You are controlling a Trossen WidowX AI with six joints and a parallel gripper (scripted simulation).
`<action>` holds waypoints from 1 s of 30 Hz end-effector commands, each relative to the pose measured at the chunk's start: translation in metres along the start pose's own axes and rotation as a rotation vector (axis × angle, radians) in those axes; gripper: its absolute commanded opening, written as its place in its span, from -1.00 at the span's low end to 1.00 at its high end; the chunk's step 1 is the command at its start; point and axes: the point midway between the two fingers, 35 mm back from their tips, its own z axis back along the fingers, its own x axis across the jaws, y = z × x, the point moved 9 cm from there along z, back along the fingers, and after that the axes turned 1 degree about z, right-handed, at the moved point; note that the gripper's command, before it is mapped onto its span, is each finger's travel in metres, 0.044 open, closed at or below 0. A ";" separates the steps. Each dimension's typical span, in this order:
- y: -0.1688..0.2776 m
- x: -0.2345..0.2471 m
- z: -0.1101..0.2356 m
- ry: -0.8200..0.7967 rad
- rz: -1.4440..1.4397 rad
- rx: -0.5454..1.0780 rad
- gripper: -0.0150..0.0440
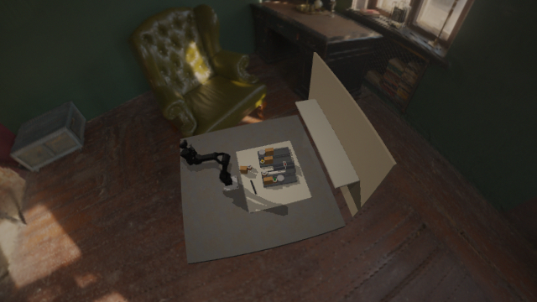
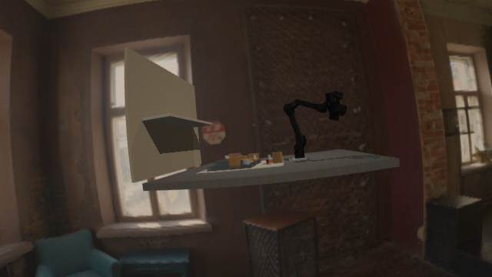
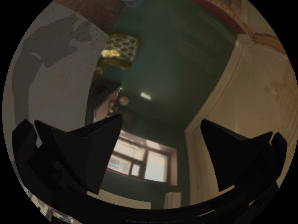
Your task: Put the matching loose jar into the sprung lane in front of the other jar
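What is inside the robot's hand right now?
Nothing. In the wrist view the hand is wide open, and between its fingers only the room's wall and a window show. The jars are far away and too small to tell apart.

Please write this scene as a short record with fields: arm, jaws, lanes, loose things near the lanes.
arm: black six-joint arm, raised high, folded away from the lanes
jaws: gripper wide open, holding nothing, nowhere near a jar
lanes: dark grey lane unit on the pale square board, small jars and orange blocks inside
loose things: small jar with orange block beside the lanes; thin black stick
task state: not yet begun
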 end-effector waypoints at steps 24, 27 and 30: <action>0.232 0.139 -0.129 -0.535 -0.783 0.699 1.00; 0.261 0.156 -0.121 -0.576 -0.905 0.819 1.00; 0.290 0.173 -0.109 -0.618 -1.058 0.956 1.00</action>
